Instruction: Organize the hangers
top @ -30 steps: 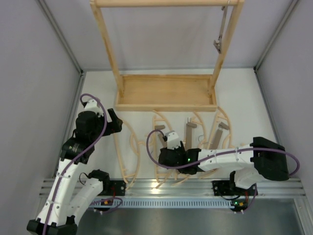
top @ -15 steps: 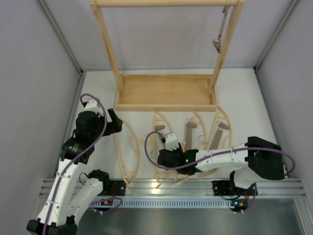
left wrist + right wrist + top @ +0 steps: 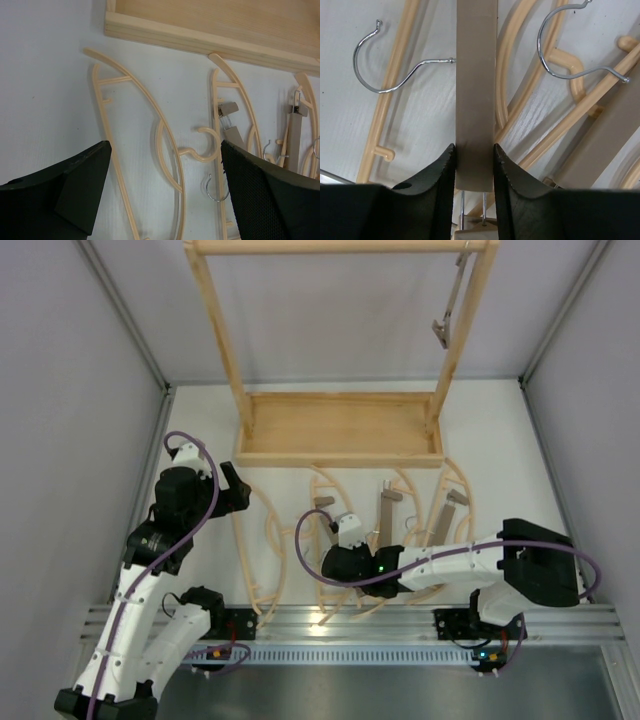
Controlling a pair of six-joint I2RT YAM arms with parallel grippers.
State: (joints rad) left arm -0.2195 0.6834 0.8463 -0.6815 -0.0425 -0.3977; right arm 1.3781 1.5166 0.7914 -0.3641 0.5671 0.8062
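Several hangers lie on the white table in front of the rack. The pale curved ones include one at the left [image 3: 262,540] and others further right [image 3: 455,485]. Two brown-grey clamp bars [image 3: 385,510] [image 3: 445,515] lie among them. Another clamp bar [image 3: 452,305] hangs from the rack's top rail at the right. My right gripper [image 3: 340,523] [image 3: 475,147] is shut on a clamp bar [image 3: 476,75], near its end; its metal hook [image 3: 385,75] points left. My left gripper [image 3: 238,490] [image 3: 165,150] is open and empty above the leftmost curved hanger [image 3: 150,115].
The big pale wooden rack with its tray base [image 3: 340,455] stands behind the hangers; its front edge also shows in the left wrist view [image 3: 200,42]. Grey walls close in both sides. A metal rail [image 3: 350,620] runs along the near edge.
My right arm has shifted slightly left and nearer, with the clamp bar in its jaws. The left arm has not moved.
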